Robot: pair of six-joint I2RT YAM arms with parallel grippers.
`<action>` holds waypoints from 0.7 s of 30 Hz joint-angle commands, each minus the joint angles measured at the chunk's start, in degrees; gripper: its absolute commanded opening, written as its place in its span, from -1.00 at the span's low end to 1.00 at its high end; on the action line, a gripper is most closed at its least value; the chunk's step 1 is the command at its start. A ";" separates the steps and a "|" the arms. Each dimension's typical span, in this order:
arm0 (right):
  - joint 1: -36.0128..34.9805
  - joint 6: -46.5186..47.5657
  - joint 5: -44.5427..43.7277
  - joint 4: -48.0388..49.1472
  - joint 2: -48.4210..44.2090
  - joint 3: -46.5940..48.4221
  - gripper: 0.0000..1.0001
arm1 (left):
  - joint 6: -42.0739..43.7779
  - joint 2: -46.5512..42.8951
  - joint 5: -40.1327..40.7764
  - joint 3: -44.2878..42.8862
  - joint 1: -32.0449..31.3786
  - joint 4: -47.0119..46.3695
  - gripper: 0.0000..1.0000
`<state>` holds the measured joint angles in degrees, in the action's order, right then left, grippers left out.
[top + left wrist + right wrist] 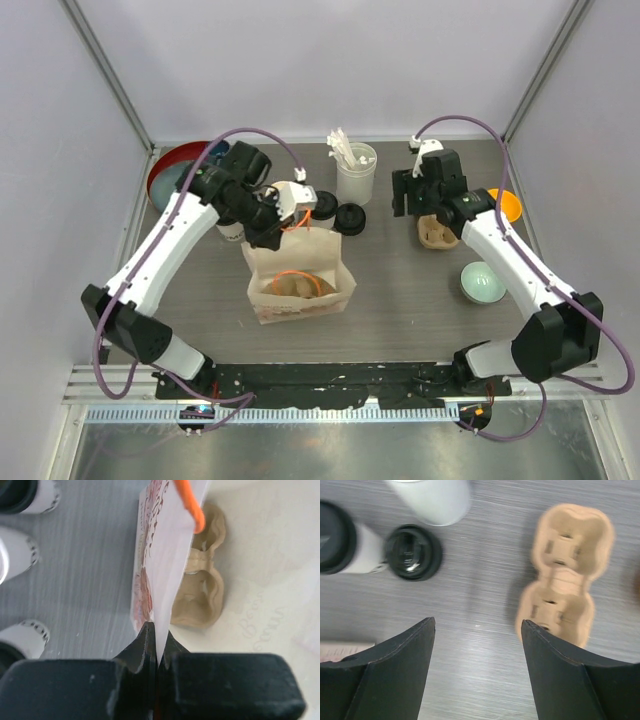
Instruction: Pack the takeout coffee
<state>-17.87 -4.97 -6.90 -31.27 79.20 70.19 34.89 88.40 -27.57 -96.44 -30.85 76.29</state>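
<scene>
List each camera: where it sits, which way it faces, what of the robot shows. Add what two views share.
Top external: above and behind the robot, looking down on the table; left arm and right arm show.
Left wrist: on the left arm, looking down along the left gripper, jaws shut on the paper bag's wall.
Right wrist: on the right arm, facing down at the table; the right gripper's open jaws show.
Shared: top external and right wrist both show the tabletop pulp cup carrier and black lid.
</scene>
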 commanded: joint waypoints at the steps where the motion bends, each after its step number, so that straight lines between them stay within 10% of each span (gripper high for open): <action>1: -5.85 0.57 10.58 4.81 -2.56 2.84 0.49 | 2.28 -5.34 4.01 0.03 5.52 9.66 -1.00; 15: -17.55 -11.64 -2.69 8.34 14.30 20.82 0.24 | 3.07 -13.34 5.34 6.09 20.12 11.51 -1.00; 21: -18.17 16.41 16.36 2.10 21.52 30.16 0.32 | 7.37 -15.36 4.02 8.98 24.69 11.69 -1.00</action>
<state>-35.99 -7.84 -2.31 -25.96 99.44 94.54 38.33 75.33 -22.09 -89.23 -8.67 77.21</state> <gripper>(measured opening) 0.642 0.039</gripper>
